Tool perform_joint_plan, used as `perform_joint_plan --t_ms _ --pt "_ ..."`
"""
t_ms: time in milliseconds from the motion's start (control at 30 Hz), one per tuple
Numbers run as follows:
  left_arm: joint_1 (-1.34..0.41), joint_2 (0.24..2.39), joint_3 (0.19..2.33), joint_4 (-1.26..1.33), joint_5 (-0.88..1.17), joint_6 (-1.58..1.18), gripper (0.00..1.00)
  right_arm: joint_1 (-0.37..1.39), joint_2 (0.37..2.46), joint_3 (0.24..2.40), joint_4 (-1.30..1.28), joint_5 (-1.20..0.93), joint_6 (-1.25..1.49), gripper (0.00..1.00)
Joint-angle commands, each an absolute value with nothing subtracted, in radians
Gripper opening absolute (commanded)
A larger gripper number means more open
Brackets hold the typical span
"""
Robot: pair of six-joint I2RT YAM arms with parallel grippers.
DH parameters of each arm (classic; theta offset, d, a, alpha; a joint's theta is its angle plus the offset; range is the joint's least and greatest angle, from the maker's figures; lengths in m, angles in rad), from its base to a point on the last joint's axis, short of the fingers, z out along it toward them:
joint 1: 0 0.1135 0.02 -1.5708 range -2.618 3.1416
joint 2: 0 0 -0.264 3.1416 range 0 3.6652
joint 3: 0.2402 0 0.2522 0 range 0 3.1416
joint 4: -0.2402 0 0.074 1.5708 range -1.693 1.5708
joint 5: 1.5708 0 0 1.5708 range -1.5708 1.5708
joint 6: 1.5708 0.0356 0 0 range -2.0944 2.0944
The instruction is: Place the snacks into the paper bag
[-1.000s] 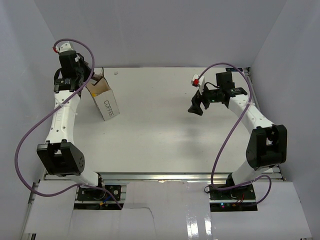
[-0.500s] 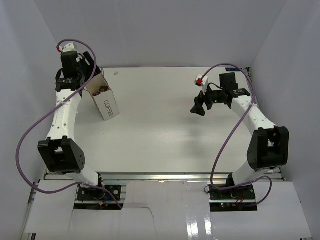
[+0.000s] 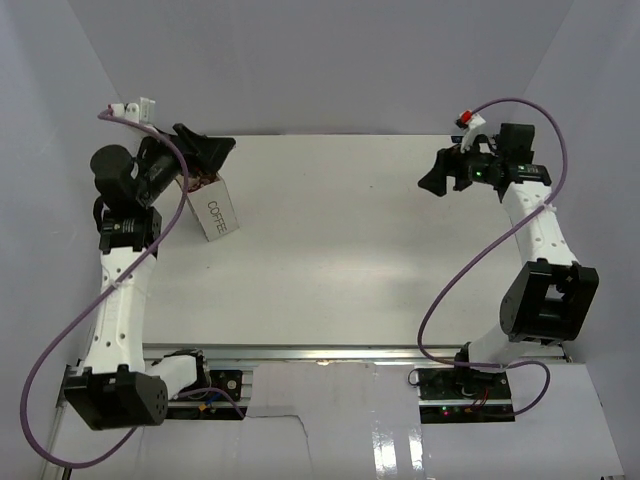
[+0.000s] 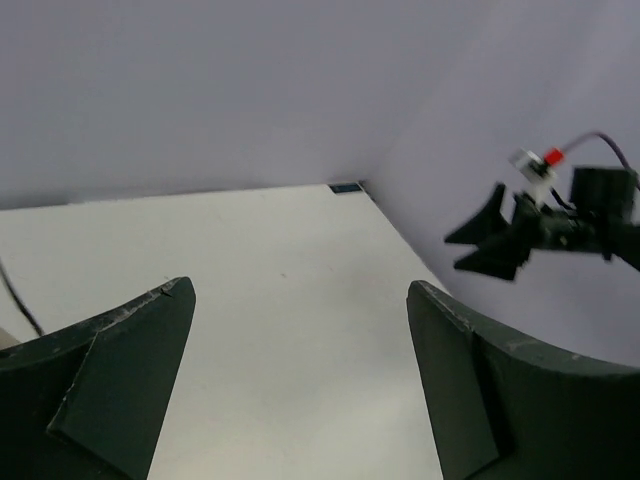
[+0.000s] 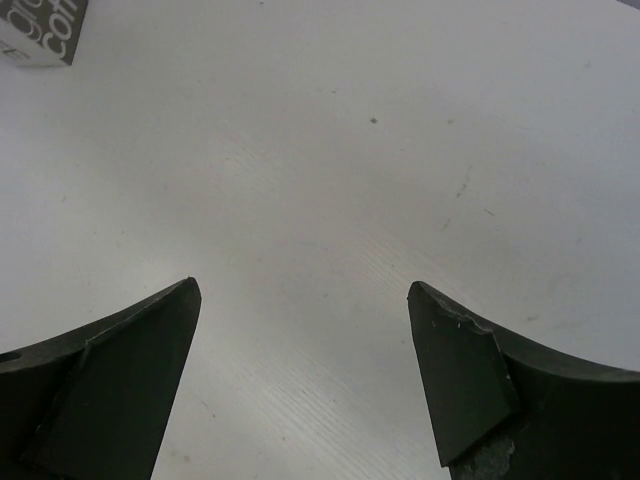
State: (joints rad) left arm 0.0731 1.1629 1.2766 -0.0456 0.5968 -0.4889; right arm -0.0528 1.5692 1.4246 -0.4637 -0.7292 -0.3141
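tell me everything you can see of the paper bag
A small white boxy paper bag stands at the far left of the table, COFFEE printed in black down its right-facing side. Its mouth is open upward, with something reddish-brown showing inside. The open left gripper hovers over the mouth, hiding part of it; contact can't be told.

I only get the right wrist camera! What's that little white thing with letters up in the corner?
Observer: A white paper bag reading COFFEE, standing at the table's far left.
Operator: Is anything inside?
Observer: Something reddish-brown, likely snacks, shows through its open top.
Operator: Where's the other arm?
Observer: The left end effector hangs open close by the bag's top.
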Motion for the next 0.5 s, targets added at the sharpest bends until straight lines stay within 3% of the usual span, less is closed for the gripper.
perform_joint_plan --t_ms 0,167,333,467 --pt "0.057 1.082 1.111 0.129 0.801 -0.614 0.98 -0.149 1.522 1.422 -0.46 -0.787 -0.204 0.9" --pt "0.026 0.95 0.913 0.13 0.773 -0.592 0.98 -0.25 1.434 1.347 -0.457 -0.766 -0.261 0.9" --pt "0.02 0.899 0.835 0.127 0.761 -0.594 0.98 -0.261 1.324 1.244 -0.42 -0.563 -0.287 0.9" --pt "0.017 0.9 0.792 0.129 0.743 -0.592 0.98 -0.261 1.286 1.198 -0.425 -0.54 -0.313 0.9"
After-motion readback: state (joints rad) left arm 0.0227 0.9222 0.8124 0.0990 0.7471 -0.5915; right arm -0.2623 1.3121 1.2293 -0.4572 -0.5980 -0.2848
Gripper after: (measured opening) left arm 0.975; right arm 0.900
